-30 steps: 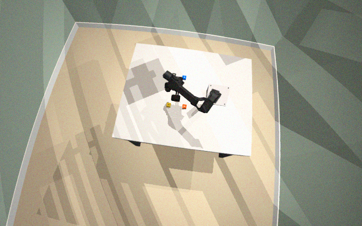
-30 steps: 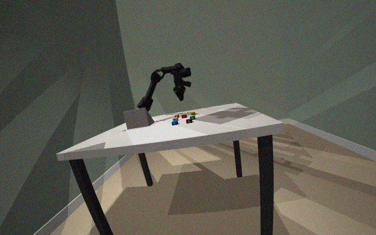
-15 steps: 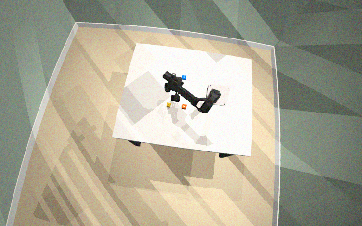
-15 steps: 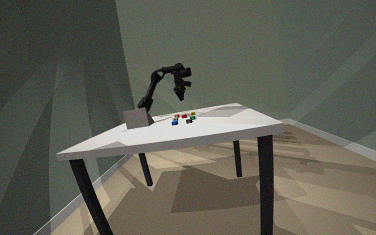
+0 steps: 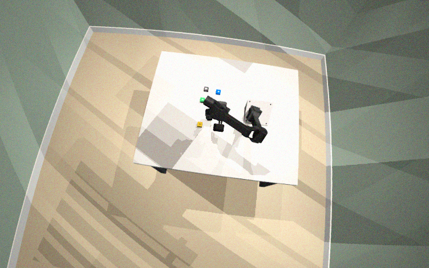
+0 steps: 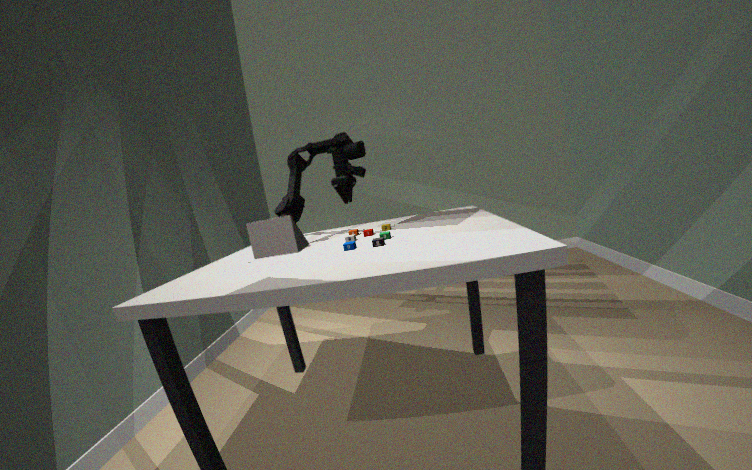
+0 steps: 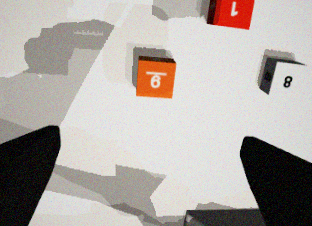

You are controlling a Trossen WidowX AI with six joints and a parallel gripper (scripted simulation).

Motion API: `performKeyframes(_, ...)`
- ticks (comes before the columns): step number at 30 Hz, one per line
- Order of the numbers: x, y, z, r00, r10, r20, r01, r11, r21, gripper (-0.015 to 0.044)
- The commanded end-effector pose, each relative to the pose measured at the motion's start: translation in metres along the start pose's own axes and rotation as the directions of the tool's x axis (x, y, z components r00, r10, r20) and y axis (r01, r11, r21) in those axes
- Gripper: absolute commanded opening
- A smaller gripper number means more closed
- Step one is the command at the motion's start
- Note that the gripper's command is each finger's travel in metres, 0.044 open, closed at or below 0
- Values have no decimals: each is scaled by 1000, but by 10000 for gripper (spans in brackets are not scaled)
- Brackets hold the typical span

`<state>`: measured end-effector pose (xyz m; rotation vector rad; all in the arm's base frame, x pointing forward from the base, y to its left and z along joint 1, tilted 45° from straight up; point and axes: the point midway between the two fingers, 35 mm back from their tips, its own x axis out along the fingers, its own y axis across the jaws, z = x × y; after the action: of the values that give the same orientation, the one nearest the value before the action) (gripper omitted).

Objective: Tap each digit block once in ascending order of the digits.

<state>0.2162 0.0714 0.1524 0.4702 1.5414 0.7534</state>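
My gripper (image 6: pixel 347 201) (image 7: pixel 154 141) is open and empty, high above the table. In the wrist view, an orange block (image 7: pixel 162 87) (image 6: pixel 354 232) lies ahead of the fingertips, at the centre; its digit has a bar, and I cannot surely tell 6 from 9. A red block (image 7: pixel 242 18) (image 6: pixel 368 232) shows 1 at the top edge. A white block (image 7: pixel 296 74) (image 6: pixel 351 238) shows 8 at the right. Blue (image 5: pixel 218 92) (image 6: pixel 349 246), black (image 5: pixel 206 89) (image 6: pixel 378 242), green (image 5: pixel 202 100) (image 6: pixel 385 235) and yellow (image 5: pixel 199 124) (image 6: pixel 386 227) blocks have digits too small to read.
The arm hides the red, orange and white blocks in the top view. Its base stands by a pale box (image 5: pixel 263 113) (image 6: pixel 274 238) on the white table (image 5: pixel 276 156) (image 6: pixel 425 256). Shadows cross the table top.
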Motion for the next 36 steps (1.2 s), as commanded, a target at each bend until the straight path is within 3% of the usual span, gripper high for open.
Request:
performKeyframes(1, 1, 2, -5, 1000, 4, -2, -4, 1000, 7, 400)
performKeyframes(16, 1, 2, -3, 1000, 4, -2, -4, 1000, 7, 400)
performKeyframes(27, -1, 1, 119, 1000, 3, 3, -3, 1000, 2, 400)
performKeyframes(36, 0, 0, 126, 1000, 4, 4, -4, 1000, 2, 400)
